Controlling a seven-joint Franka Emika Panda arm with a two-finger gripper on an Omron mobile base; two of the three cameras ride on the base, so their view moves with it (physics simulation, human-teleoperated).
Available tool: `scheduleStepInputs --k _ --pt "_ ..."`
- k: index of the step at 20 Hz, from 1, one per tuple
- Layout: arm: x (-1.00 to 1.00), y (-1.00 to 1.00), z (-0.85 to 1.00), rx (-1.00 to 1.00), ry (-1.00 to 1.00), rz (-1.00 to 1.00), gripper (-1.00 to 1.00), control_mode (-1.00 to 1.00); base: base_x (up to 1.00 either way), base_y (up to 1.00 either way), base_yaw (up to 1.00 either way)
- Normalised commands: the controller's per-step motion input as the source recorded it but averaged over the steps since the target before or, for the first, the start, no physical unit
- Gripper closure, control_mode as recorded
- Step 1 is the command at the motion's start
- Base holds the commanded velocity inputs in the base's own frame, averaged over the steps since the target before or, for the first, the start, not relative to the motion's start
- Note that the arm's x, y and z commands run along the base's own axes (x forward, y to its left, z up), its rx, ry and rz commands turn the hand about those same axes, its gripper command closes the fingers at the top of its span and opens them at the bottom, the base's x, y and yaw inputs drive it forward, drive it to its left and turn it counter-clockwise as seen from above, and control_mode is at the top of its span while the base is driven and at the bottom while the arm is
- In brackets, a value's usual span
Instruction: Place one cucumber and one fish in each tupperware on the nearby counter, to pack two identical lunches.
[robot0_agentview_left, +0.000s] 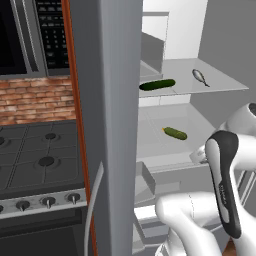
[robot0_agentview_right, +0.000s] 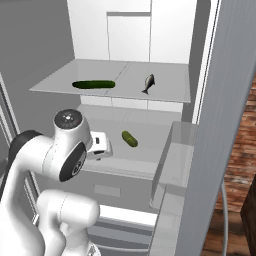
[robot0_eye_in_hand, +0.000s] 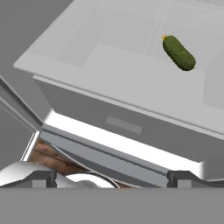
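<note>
- Upper shelf (robot0_agentview_right: 60, 82): long cucumber (robot0_agentview_right: 93, 84) lies left, fish (robot0_agentview_right: 148, 83) right, well apart.
- Lower shelf (robot0_agentview_right: 150, 127): short cucumber (robot0_agentview_right: 129, 139) lies ahead and right of the gripper (robot0_eye_in_hand: 111, 177).
- Open fridge door (robot0_agentview_left: 107, 125) stands left of the gripper; stovetop (robot0_agentview_left: 35, 155) lies beyond it.

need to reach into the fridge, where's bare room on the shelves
Upper shelf: free between the long cucumber and the fish. Lower shelf: bare around the short cucumber. Also bare front left, near the open gripper.
</note>
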Motion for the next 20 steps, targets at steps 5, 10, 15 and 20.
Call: scheduleStepInputs --k 5,10,15,20 --pt "0.27 -0.17 0.0 0.0 -0.04 0.0 -1.0 -1.0 0.0 0.0 0.0" --pt "0.14 -0.17 0.16 0.0 0.0 0.0 -1.0 -1.0 0.0 0.0 0.0" --pt "0.14 -0.11 0.37 0.0 0.0 0.0 -1.0 -1.0 0.0 0.0 0.0" --pt "0.21 -0.11 0.38 0.0 0.0 -0.01 -1.0 -1.0 0.0 0.0 0.0"
